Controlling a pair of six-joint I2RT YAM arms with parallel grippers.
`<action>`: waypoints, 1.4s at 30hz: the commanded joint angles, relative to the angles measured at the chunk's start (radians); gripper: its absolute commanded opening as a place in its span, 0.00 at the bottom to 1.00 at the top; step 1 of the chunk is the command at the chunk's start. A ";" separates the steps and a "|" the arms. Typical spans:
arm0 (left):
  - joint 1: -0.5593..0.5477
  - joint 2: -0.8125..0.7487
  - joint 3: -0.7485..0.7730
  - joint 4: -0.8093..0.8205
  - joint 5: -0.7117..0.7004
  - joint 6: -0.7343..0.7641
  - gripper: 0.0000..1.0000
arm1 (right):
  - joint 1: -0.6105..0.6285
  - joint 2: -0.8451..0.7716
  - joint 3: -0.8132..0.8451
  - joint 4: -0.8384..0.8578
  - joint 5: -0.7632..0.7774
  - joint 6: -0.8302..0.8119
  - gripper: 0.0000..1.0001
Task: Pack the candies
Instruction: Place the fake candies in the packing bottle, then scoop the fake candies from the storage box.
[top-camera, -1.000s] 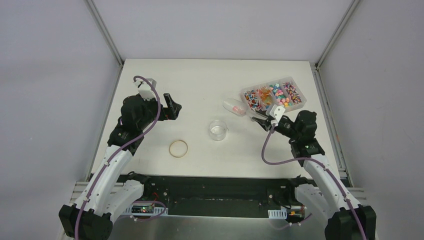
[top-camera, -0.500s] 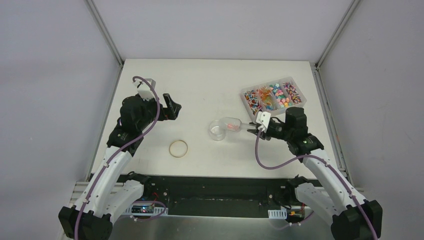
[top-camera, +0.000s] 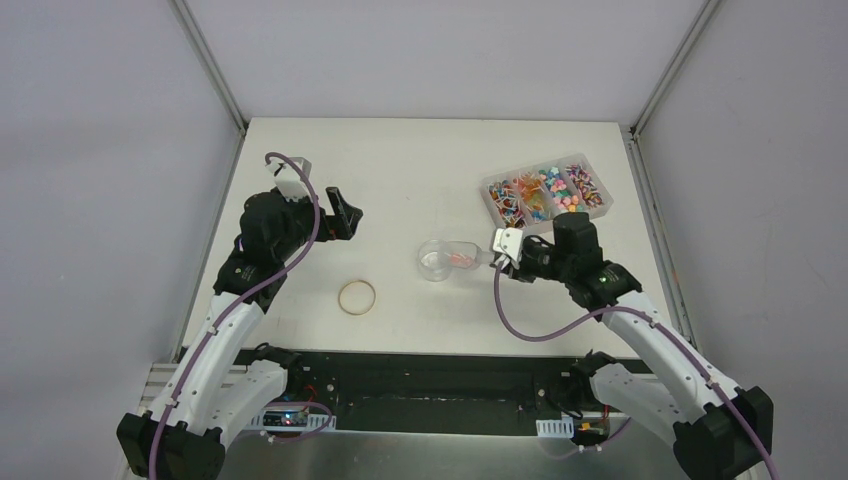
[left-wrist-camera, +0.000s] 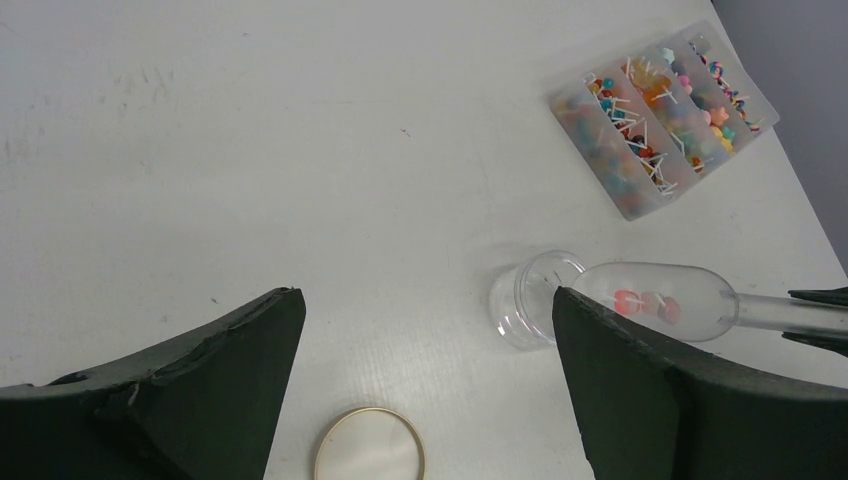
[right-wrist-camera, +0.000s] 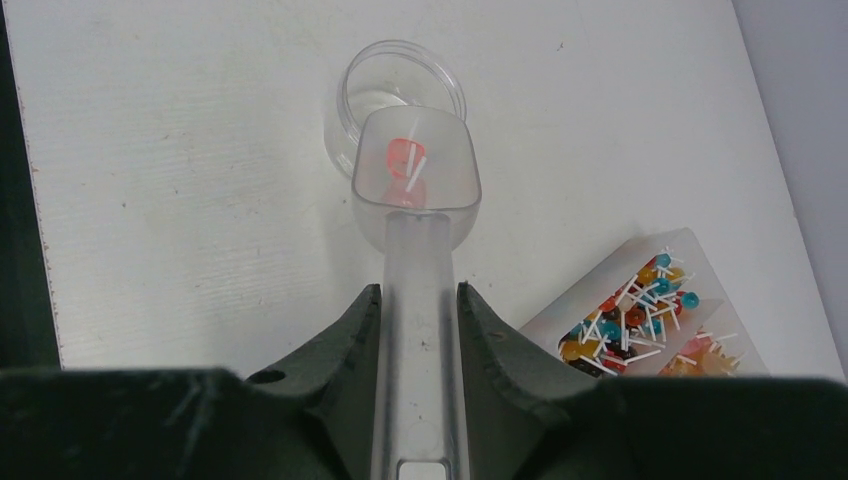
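My right gripper (top-camera: 503, 256) is shut on the handle of a clear plastic scoop (right-wrist-camera: 417, 190). The scoop holds a few red-pink candies (right-wrist-camera: 405, 158) and its lip rests over the rim of a small clear round jar (top-camera: 436, 260); the jar also shows in the right wrist view (right-wrist-camera: 400, 84) and in the left wrist view (left-wrist-camera: 527, 298). A clear divided box (top-camera: 545, 193) holds many multicoloured candies at the back right. My left gripper (top-camera: 340, 215) is open and empty, well left of the jar, above the table.
A tan ring (top-camera: 357, 297) lies on the white table in front of the left gripper; it also shows in the left wrist view (left-wrist-camera: 369, 446). The candy box sits near the table's right edge (top-camera: 648, 220).
My right gripper has carried the scoop from beside the candy box left and forward to the jar, and its mouth now sits over the jar's rim. The left arm has not moved.
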 joint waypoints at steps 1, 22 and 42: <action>0.003 -0.023 -0.008 0.019 -0.010 0.007 0.99 | 0.033 0.012 0.066 -0.003 0.061 -0.032 0.00; 0.003 -0.032 -0.008 0.019 -0.014 0.011 0.99 | 0.136 0.069 0.156 -0.081 0.234 -0.049 0.00; 0.002 -0.041 -0.010 0.020 -0.014 0.013 0.99 | 0.061 0.217 0.457 -0.137 0.672 0.372 0.00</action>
